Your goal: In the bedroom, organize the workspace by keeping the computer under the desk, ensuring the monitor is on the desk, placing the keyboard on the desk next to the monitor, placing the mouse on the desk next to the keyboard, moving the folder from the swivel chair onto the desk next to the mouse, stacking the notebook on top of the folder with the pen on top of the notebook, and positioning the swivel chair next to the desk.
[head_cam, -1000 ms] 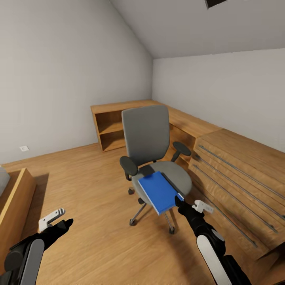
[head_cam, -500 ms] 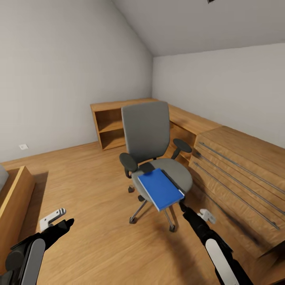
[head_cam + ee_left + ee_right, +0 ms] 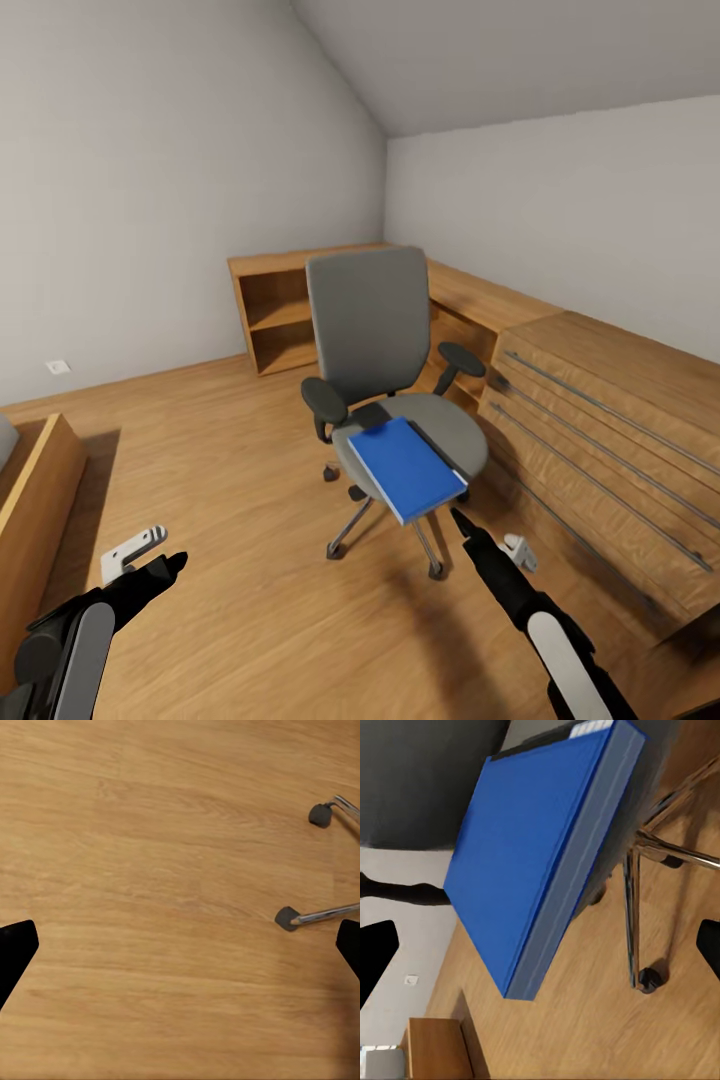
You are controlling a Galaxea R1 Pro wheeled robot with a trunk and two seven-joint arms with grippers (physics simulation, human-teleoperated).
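The grey swivel chair (image 3: 368,330) stands mid-room on the wooden floor. The blue folder (image 3: 405,468) lies on its seat, overhanging the front edge, and it shows close up in the right wrist view (image 3: 532,847). My right gripper (image 3: 460,520) is open, just in front of and below the folder's near corner, not touching it; its fingers stand wide apart (image 3: 542,949). My left gripper (image 3: 165,570) hangs open low at the left, over bare floor near the chair's casters (image 3: 180,949). The desk, computer, monitor, keyboard, mouse, notebook and pen are out of view.
A light wooden drawer chest (image 3: 610,410) runs along the right wall, close to the chair. An open wooden shelf unit (image 3: 285,315) sits in the far corner. A low wooden frame (image 3: 40,490) stands at the left. Open floor lies between it and the chair.
The right arm has sunk lower and drawn slightly back from the folder's corner. The view has tilted a little. The left arm has barely moved.
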